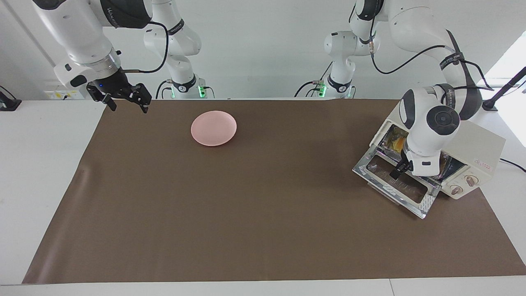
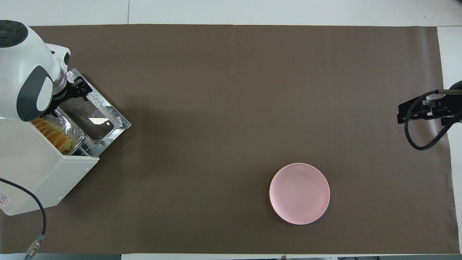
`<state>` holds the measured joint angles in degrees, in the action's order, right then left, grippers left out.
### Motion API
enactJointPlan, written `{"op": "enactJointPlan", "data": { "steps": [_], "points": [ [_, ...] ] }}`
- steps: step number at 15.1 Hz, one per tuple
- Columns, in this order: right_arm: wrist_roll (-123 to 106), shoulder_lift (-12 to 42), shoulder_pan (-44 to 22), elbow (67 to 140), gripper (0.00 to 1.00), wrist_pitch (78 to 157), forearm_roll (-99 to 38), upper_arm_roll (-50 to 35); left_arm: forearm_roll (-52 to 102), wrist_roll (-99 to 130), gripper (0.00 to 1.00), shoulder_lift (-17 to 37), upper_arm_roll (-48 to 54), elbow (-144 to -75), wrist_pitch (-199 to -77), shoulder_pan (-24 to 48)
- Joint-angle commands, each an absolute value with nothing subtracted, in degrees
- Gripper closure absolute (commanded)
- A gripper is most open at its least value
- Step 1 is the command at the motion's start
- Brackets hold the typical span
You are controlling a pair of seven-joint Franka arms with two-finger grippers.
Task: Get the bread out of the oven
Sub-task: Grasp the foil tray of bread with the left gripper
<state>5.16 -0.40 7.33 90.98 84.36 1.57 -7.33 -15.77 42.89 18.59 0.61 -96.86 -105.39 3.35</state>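
The cream-white oven [image 1: 476, 142] [image 2: 32, 169] stands at the left arm's end of the table, its glass door [image 1: 396, 185] [image 2: 90, 115] dropped open. Inside, the golden ridged bread [image 2: 54, 133] [image 1: 397, 142] lies in a silver foil tray [image 2: 74, 127]; my left wrist covers most of it in the facing view. My left gripper [image 2: 65, 102] [image 1: 404, 166] hangs open and empty over the tray's front edge and the door's hinge. Over the mat's edge at the right arm's end, my right gripper [image 1: 125, 100] [image 2: 420, 108] waits open and empty.
A pink plate [image 1: 213, 128] [image 2: 299, 193] sits on the brown mat [image 1: 246, 197], nearer the robots and toward the right arm's end. Two knobs [image 1: 463, 185] face out beside the oven door. A cable [image 2: 38, 216] trails by the oven.
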Motion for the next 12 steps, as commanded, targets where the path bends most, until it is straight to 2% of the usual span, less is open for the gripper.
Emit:
{"op": "enactJointPlan", "data": {
  "steps": [1, 5, 6, 7, 9, 11, 12],
  "points": [
    [4.0, -1.8, 8.3, 92.3, 0.0, 83.9, 2.4, -8.1, -17.8, 46.0, 0.0, 14.2, 0.3, -104.9, -111.0, 3.5],
    [4.0, -1.8, 8.3, 92.3, 0.0, 83.9, 2.4, -8.1, -17.8, 46.3, 0.0, 13.9, 0.3, -107.0, -113.0, 2.6],
    [4.0, -1.8, 8.3, 92.3, 0.0, 83.9, 2.4, -8.1, -17.8, 46.9, 0.05, 13.9, 0.3, -107.8, -113.8, 2.6],
    [4.0, -1.8, 8.3, 92.3, 0.0, 83.9, 2.4, -8.1, -17.8, 48.2, 0.21, 13.9, 0.3, -108.2, -114.5, 2.6],
    [4.0, -1.8, 8.3, 92.3, 0.0, 83.9, 2.4, -8.1, -17.8, 48.9, 0.65, 14.0, 0.3, -108.5, -114.8, 2.6],
    [4.0, -1.8, 8.3, 92.3, 0.0, 83.9, 2.4, -8.1, -17.8, 48.6, 1.0, 13.9, 0.4, -109.0, -114.7, 2.6],
    [4.0, -1.8, 8.3, 92.3, 0.0, 83.9, 2.4, -8.1, -17.9, 48.3, 1.0, 13.8, 0.4, -109.2, -114.6, 2.7]
  ]
}}
